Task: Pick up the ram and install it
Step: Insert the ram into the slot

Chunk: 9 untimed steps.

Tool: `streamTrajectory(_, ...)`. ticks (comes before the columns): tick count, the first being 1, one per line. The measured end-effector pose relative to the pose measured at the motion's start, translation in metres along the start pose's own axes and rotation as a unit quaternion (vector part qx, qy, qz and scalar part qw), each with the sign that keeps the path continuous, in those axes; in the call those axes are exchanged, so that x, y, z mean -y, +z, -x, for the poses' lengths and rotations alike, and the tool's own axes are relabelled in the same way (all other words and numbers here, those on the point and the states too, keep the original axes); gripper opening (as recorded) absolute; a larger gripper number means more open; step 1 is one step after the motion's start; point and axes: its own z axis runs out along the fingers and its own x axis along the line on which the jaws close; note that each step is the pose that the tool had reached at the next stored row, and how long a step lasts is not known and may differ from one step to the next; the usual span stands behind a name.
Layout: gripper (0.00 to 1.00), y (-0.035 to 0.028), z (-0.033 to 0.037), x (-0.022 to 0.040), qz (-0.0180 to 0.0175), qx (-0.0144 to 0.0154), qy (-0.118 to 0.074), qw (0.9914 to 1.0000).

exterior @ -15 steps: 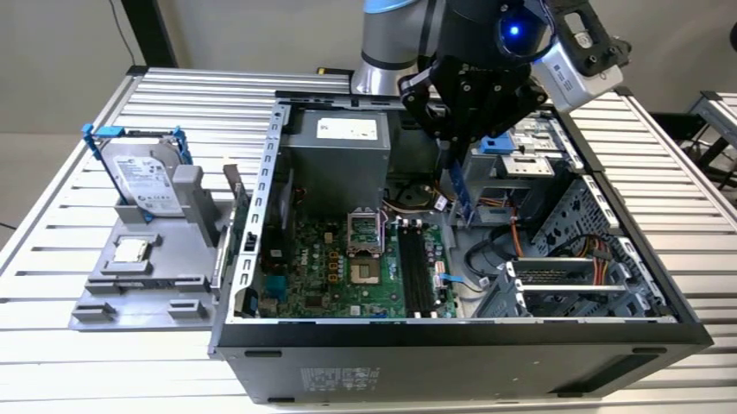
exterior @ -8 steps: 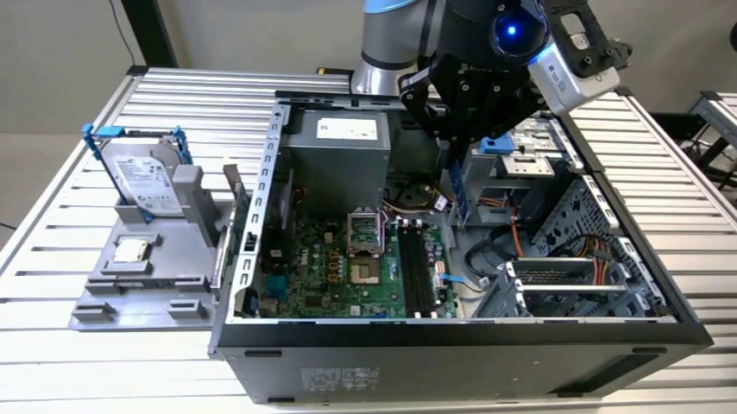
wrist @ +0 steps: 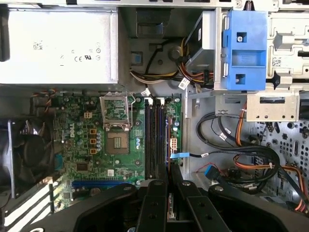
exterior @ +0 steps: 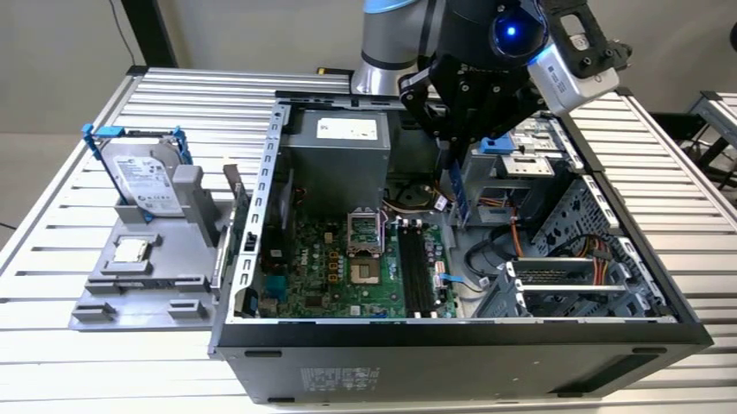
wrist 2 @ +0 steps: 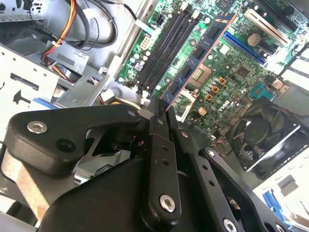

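Above open computer case [exterior: 461,341], gripper [exterior: 457,147] clamped on ram [exterior: 458,188]; stick hangs upright over motherboard [exterior: 345,276], near black memory slots [exterior: 415,267], not yet seated.

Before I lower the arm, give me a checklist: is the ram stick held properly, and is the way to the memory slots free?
1. Grip: the gripper is shut on the long, flat, greenish-blue ram stick with its black chips: ok.
2. The black memory slots on the green motherboard are empty: ok.
3. The stick runs parallel to the slots in both wrist views: ok.
4. The stick is exactly over one slot: cannot tell.
5. The slots' end latches are open: cannot tell.
6. The thin black cable with a blue tab lies close beside the slots; whether it clears the stick: cannot tell.
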Motion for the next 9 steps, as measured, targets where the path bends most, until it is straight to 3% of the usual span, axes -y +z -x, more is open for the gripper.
streamTrajectory(4,0.00,0.0016,-0.0001,0.0001,0.0000,-0.0001,0.000,1.00000)
streamTrajectory(5,0.00,0.0018,0.0001,0.0001,0.0000,-0.0011,0.000,1.00000)
streamTrajectory(7,0.00,0.0022,0.0001,0.0001,-0.0002,-0.0065,0.000,0.99998)
streamTrajectory(9,0.00,0.0023,0.0001,0.0001,-0.0003,-0.0070,0.000,0.99998)
